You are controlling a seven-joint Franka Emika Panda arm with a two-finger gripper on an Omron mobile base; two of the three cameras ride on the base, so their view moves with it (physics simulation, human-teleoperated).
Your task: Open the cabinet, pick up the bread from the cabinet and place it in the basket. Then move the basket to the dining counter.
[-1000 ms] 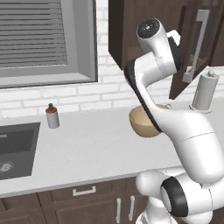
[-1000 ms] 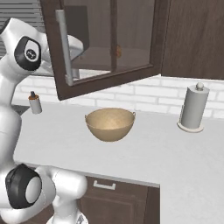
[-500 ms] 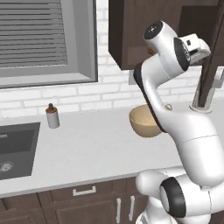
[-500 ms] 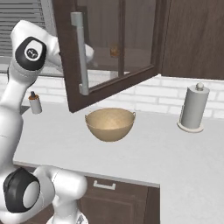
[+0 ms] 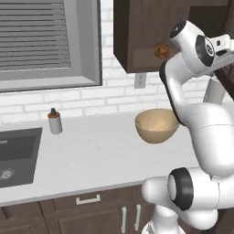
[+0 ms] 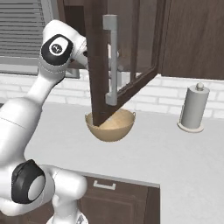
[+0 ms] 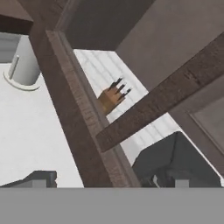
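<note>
At the top of the left base view the cabinet [image 5: 146,36] is hanging on the white brick wall, and the bread [image 5: 161,50] is sitting inside it near its lower edge, just left of the arm's white upper joint. In the right base view the cabinet door [image 6: 127,57] is standing swung out toward the camera at the upper centre, its silver bar handle [image 6: 112,59] running down the front edge and covering part of the basket [image 6: 110,127] behind it. The basket is resting on the light grey counter [image 6: 175,153] at the middle of that frame, below the door's lower corner. A grey paper towel holder [image 6: 192,107] is standing at the right, well apart from the basket. In the left base view a small bottle [image 5: 55,121] is standing at the left on the counter beside the dark sink [image 5: 16,153]. In the hand view the dark fingertips [image 7: 43,178] are showing at the bottom, set wide apart with nothing between them, and a brown wooden frame edge [image 7: 83,113] is crossing the middle diagonally. A knife block [image 7: 111,96] is showing beyond it.
</note>
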